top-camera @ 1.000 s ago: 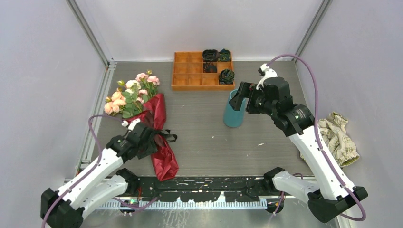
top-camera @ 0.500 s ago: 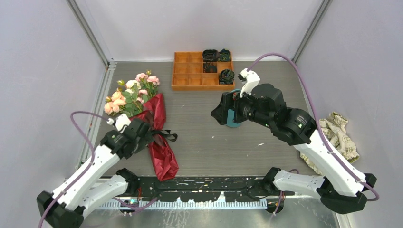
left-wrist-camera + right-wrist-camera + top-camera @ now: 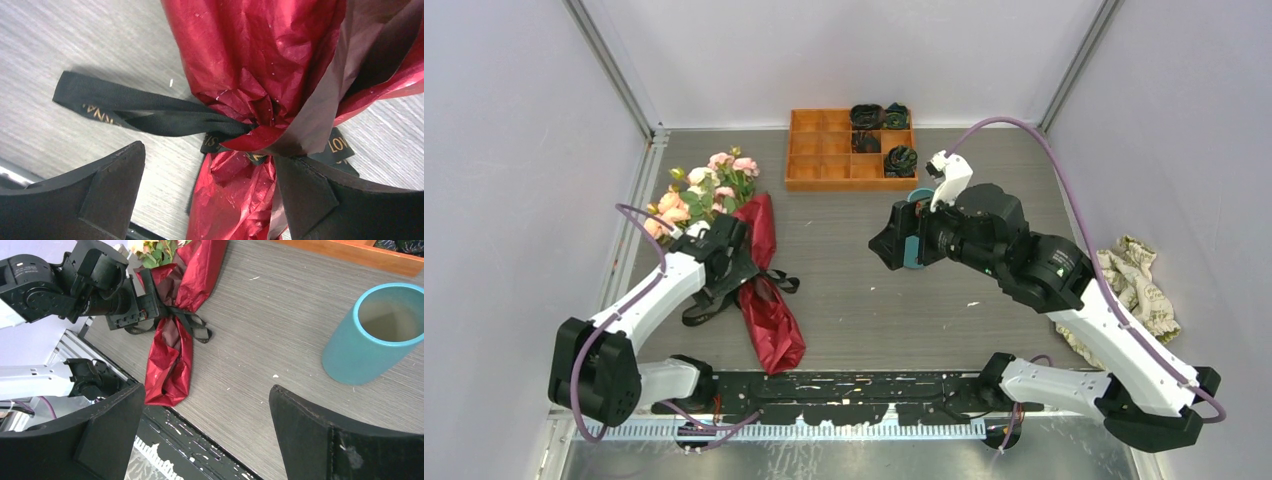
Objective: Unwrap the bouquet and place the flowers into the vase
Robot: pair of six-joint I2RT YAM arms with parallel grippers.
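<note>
Left hand has swung in and opened wide, empty, straddling the black ribbon at the waist of the bouquet. It lies on the surface, wrapped tail near, flowers pointing far-left. Right hand, wide open and empty, hovers beside the upright vase.

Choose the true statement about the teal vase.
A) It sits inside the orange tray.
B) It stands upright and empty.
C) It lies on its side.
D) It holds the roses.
B: the right wrist view looks down into the vase, which stands upright on the table with nothing inside. The flowers are in the wrapped bouquet.
</note>
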